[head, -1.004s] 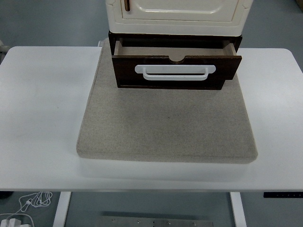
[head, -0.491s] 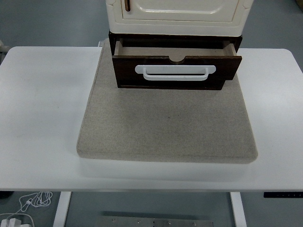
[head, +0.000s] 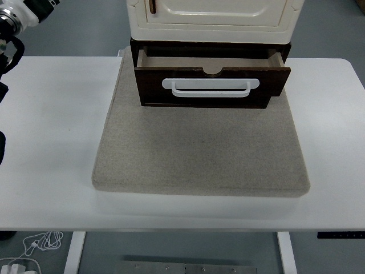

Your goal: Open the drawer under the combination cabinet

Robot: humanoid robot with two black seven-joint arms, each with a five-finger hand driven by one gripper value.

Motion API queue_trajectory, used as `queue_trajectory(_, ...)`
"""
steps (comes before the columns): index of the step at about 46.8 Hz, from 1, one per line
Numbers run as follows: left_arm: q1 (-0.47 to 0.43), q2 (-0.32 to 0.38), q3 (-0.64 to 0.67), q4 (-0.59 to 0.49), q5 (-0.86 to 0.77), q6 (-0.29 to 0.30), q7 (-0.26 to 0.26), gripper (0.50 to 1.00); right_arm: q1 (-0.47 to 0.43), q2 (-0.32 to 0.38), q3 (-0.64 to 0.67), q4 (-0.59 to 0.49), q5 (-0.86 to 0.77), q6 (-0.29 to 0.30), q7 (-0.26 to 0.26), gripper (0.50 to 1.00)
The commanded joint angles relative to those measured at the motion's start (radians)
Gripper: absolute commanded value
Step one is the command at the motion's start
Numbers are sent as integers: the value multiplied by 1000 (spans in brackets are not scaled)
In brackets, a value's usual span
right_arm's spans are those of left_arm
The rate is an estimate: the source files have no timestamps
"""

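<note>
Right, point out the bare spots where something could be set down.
The grey mat is bare from the open drawer to its near edge. The white table is bare on both sides of the mat. The back is crowded: the cabinet fills it.

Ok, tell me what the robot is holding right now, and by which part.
Nothing is held. The drawer stands pulled out with its white handle free; only part of the left arm shows at the top-left corner, touching nothing.
</note>
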Motion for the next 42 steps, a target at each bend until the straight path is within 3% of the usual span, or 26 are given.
queue_trajectory(1, 19, -20, 25, 1, -1, 1, 1, 1000, 0, 0, 0, 0, 0, 0, 0, 928)
queue_trajectory(10, 61, -31, 33, -2, -3, -21, -16, 1000, -2, 0, 0, 0, 2, 0, 0, 928)
queue_trajectory(26, 110, -61, 33, 1, -6, -143, -51, 1000, -2, 0, 1, 0, 3, 0, 0, 928)
queue_trajectory(32, 118, -84, 32, 26, -115, -156, -97, 1000, -2, 0, 1, 0, 6, 0, 0, 928)
queue_trajectory(42, 135, -112, 34, 35, -207, -228, -111, 1000, -3, 0, 1, 0, 6, 0, 0, 928)
